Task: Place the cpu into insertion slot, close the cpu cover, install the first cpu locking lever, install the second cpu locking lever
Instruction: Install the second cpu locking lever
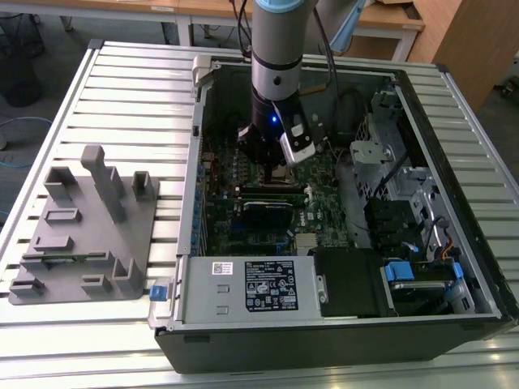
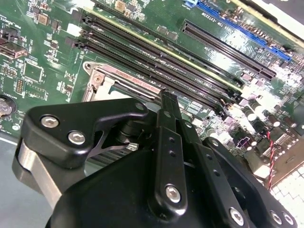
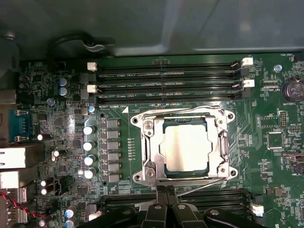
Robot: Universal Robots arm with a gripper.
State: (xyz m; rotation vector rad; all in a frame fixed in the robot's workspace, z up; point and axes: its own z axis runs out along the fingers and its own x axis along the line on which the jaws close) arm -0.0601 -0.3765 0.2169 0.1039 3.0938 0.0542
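Cpu [image 3: 186, 149] in insertion slot [image 3: 216, 148], under closed cpu cover [image 3: 153, 142].

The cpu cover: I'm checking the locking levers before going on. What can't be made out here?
First wrist view: the gripper overlaps one edge of the cpu cover; lever latching is too fine to tell.
Second wrist view: the gripper blocks most of the cover.
Exterior view: the arm hides it.

The silver-grey cpu [image 3: 185, 149] lay flat in the insertion slot [image 3: 165, 167], framed by the closed silver cpu cover [image 3: 152, 147].
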